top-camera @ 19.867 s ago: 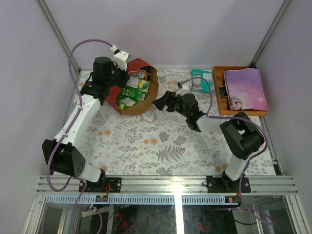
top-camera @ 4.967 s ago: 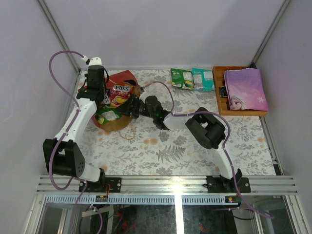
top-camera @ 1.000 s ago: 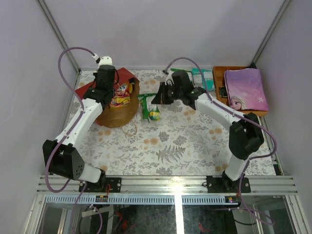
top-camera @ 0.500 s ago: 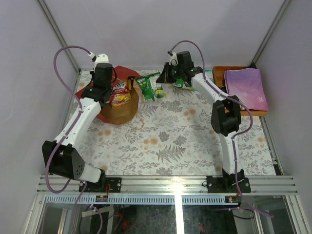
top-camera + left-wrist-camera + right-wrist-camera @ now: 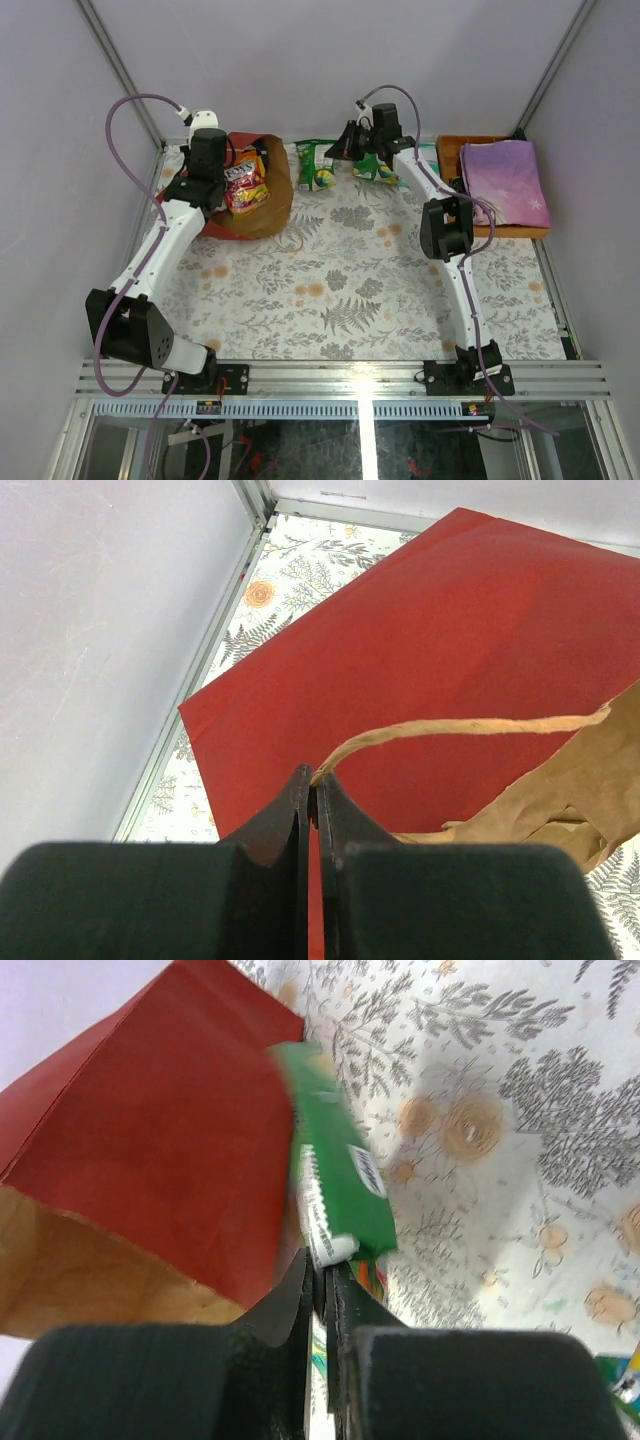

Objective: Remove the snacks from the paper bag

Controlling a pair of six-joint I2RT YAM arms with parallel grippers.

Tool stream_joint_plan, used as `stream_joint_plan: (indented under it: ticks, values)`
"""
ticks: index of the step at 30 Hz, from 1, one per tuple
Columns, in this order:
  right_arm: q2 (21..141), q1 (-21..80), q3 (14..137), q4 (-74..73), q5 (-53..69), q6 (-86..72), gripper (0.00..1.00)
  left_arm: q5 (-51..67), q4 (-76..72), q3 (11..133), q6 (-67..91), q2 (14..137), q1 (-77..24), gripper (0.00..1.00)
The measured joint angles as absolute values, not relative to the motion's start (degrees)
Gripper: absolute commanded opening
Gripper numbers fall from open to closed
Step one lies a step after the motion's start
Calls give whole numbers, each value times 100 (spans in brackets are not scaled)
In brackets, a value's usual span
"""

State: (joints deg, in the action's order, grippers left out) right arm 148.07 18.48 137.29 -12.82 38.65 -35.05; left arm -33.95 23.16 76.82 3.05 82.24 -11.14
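the step in hand looks like carrying one snack clear of the bag; the next move calls for lowering it to the bench and parting the fingers. the right end effector (image 5: 318, 1265) is pressed almost together, pinching one edge of a small glossy green foil packet (image 5: 340, 1180), blurred just ahead of its tips. left of it the tall red paper bag (image 5: 160, 1110), brown kraft inside, lies tipped on the floral-patterned bench (image 5: 500, 1110); a second green packet (image 5: 375, 169) lies just behind. the left end effector (image 5: 312, 785) is clamped on the bag's twisted paper handle (image 5: 450, 726). beyond, a yellow-red foil packet (image 5: 245, 183) sits in the bag's mouth, not yet out.
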Motion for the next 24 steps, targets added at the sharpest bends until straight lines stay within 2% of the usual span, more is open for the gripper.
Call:
stream_joint_plan:
  ticks: [9, 12, 13, 14, 16, 18, 19, 24]
  values:
    - [15732, 1662, 14158, -908, 3997, -4075, 0, -3391, 2320, 7682, 309, 8224, -1114, 0]
    - [15749, 1640, 14160, -908, 3992, -4073, 6, -3389, 2320, 7682, 311, 8224, -1114, 0]
    - [15749, 1629, 14182, -906, 3994, -4071, 12, -3387, 2320, 7682, 314, 8224, -1114, 0]
    - [15749, 1612, 14210, -906, 3992, -4066, 24, -3387, 2320, 7682, 316, 8224, -1114, 0]
    - [15749, 1603, 14256, -913, 3992, -4060, 67, -3385, 2322, 7684, 318, 8226, -1114, 0]
    - [15749, 1579, 14315, -928, 3981, -3959, 92, -3378, 2324, 7693, 320, 8232, -1114, 0]
    - [15745, 1564, 14328, -956, 3959, -3863, 99, -3369, 2329, 7697, 322, 8232, -1114, 0]
    - [15395, 1525, 13979, -1339, 3527, -3234, 100, -3358, 2329, 7712, 327, 8237, -1114, 0]
